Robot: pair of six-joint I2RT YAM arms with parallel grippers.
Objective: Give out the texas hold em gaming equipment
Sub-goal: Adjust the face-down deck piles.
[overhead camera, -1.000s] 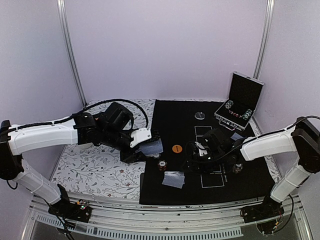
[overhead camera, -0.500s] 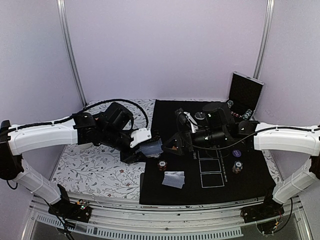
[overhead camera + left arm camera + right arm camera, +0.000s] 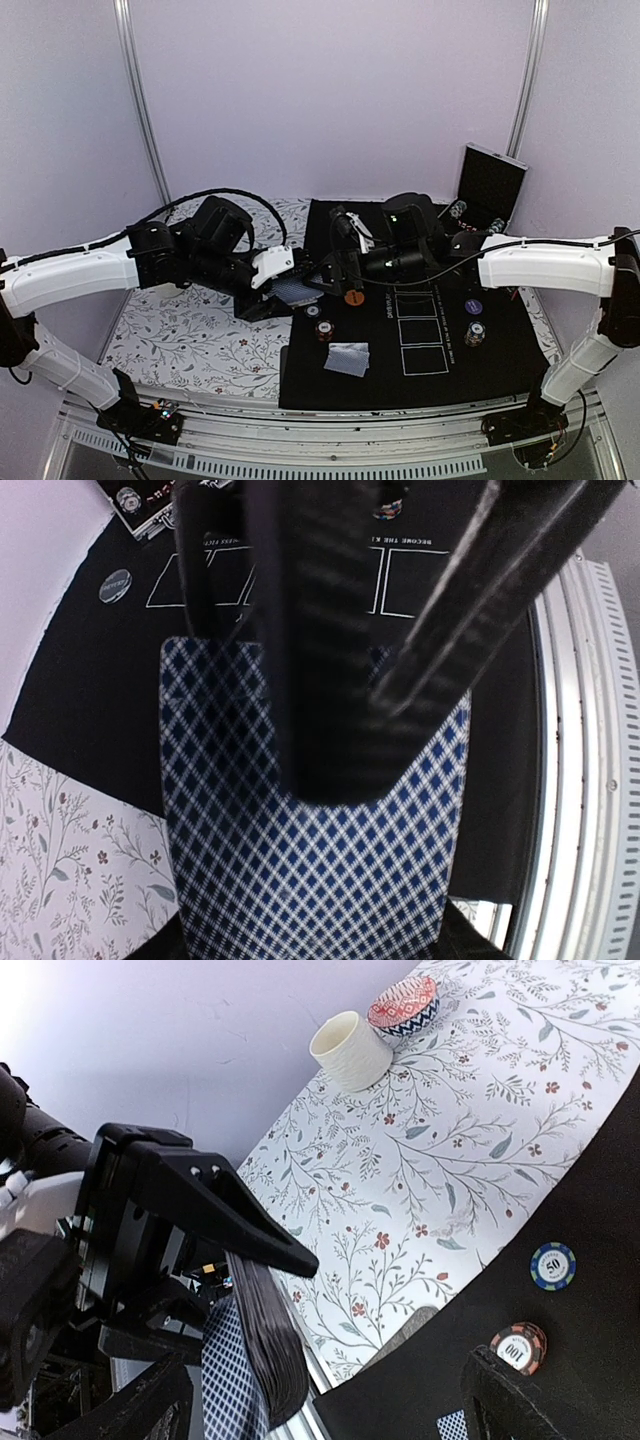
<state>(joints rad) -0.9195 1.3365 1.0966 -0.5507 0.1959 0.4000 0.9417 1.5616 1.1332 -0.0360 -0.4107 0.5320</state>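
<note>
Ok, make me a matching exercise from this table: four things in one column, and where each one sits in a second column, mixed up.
Things:
1 deck of cards
2 blue chip
3 white cup
4 case

Places:
A on the floral cloth, next to the patterned bowl
B back right of the table, lid up
C clamped in the left gripper
D on the black mat

Pairs: 1-C, 2-D, 3-A, 4-B

Robot test booth: plain lilac walls [image 3: 330, 100], aluminium corner posts [image 3: 142, 110], slotted table rail [image 3: 300, 457].
</note>
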